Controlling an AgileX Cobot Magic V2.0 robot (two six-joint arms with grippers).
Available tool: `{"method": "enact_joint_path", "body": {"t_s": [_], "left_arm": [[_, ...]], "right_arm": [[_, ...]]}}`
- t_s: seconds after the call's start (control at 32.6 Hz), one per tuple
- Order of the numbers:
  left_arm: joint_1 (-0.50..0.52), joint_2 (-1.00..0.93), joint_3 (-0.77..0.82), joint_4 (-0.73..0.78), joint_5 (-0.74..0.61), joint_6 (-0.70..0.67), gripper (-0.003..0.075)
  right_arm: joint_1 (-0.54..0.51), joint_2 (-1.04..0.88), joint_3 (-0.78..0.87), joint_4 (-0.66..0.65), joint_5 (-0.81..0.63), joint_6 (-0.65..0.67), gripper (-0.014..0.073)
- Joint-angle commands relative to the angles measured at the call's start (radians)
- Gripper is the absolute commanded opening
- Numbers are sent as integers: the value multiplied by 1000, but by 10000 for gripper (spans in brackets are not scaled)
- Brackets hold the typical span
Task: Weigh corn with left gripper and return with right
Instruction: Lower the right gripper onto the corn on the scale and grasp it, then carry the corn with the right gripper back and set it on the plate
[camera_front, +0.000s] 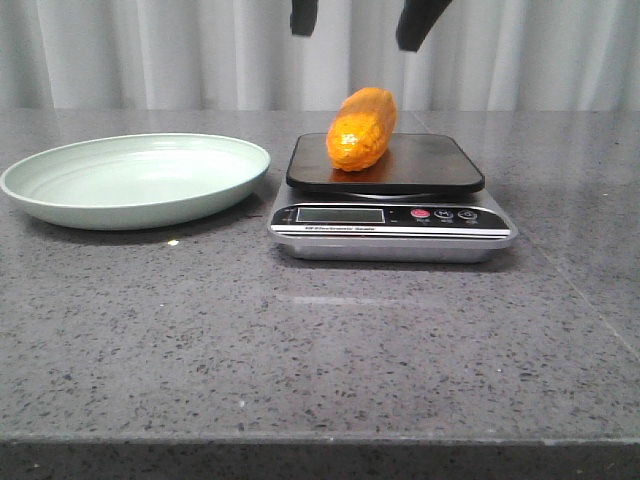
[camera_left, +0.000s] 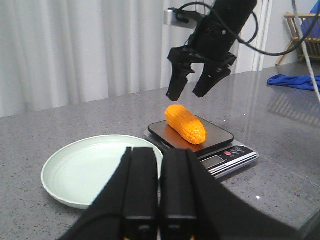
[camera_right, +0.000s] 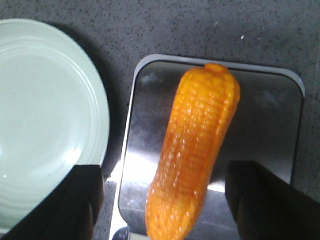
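The orange-yellow corn (camera_front: 362, 128) lies lengthwise on the dark platform of a silver kitchen scale (camera_front: 440, 165). My right gripper (camera_front: 360, 25) hangs open straight above it, clear of it, with a finger on each side. The right wrist view looks down on the corn (camera_right: 197, 155) between the spread fingers of the right gripper (camera_right: 165, 200). My left gripper (camera_left: 160, 150) is shut and empty, well back from the scale, near the pale green plate (camera_left: 80, 172). From there I see the corn (camera_left: 186, 124) under the right gripper (camera_left: 186, 94). The left gripper is out of the front view.
The empty pale green plate (camera_front: 135, 180) sits left of the scale, almost touching it. White curtains hang behind the grey stone table. A blue cloth (camera_left: 295, 80) lies on the table beyond the scale. The table's front edge (camera_front: 320, 438) is near.
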Motion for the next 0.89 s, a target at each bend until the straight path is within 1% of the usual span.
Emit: {"method": "enact_joint_path", "body": {"t_s": [0.0,0.18,0.34,0.65,0.71,0.77,0.86], "left_arm": [[1,14,-22,-2,-84,-2,127],[1,14,-22,-2,-84,-2,127],[1,14,-17,-2,-84,-2,127],[1,14,-13,-2,-84,-2,127],[1,14,-13,-2,-84,-2,127],[1,14,-13,-2,-84,-2,127],[1,14,-13,-2,-84,-2,127]], "right_arm": [[0,1,-76,-35,116,11,602],[-7,48,-78,-42,116,15,602],[-10,64,-76,-74,117,15,602],[-8,113,-76,-69,117,14,593],[-6,118,-76,-69,117,14,547],[-6,120,-76,-69,117,14,450],[-6,120,-90,-65,117,14,231]]}}
